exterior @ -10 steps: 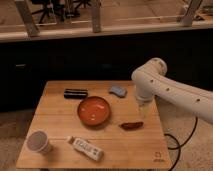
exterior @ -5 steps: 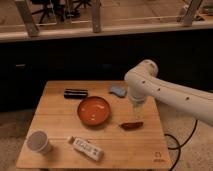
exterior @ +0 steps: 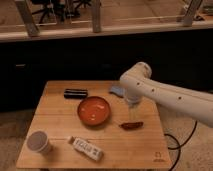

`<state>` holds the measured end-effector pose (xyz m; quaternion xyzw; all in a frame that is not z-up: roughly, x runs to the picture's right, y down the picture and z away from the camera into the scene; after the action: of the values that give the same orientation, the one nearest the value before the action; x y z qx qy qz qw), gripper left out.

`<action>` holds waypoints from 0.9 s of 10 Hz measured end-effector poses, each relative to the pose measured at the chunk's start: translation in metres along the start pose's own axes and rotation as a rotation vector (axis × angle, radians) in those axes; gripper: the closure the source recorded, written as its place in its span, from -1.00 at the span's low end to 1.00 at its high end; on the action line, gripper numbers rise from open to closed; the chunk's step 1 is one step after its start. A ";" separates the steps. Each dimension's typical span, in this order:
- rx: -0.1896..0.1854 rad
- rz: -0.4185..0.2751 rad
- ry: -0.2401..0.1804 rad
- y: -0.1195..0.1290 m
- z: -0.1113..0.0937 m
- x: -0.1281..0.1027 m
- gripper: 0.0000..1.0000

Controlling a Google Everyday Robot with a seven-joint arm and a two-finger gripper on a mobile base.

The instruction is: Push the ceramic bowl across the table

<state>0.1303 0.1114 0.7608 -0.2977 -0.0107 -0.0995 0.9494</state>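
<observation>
Looking over the square light bamboo-wood surface [exterior: 55, 117], I see the wide, shiny orange-red ceramic bowl [exterior: 94, 110] near the middle. Bare wood runs from the bowl out to the left edge. By the far edge lie a flat black bar [exterior: 75, 93] and a small blue-grey thing [exterior: 117, 90]. A little dark red chili-shaped thing [exterior: 131, 125] lies just right of the bowl. Near the front edge are a small grey-white cup [exterior: 38, 142] and a white packet [exterior: 86, 148]. My white arm [exterior: 165, 97] reaches in from the right. The gripper [exterior: 132, 106] hangs just right of the bowl, above the chili-shaped thing. I cannot tell whether it is released or clenched, but it does not touch the bowl.
</observation>
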 end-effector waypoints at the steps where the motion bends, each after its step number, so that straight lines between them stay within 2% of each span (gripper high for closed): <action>1: -0.002 -0.002 -0.001 0.000 0.003 -0.003 -0.60; 9: -0.028 -0.010 -0.017 -0.006 0.023 -0.018 -0.60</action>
<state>0.1122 0.1233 0.7815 -0.3118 -0.0187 -0.1018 0.9445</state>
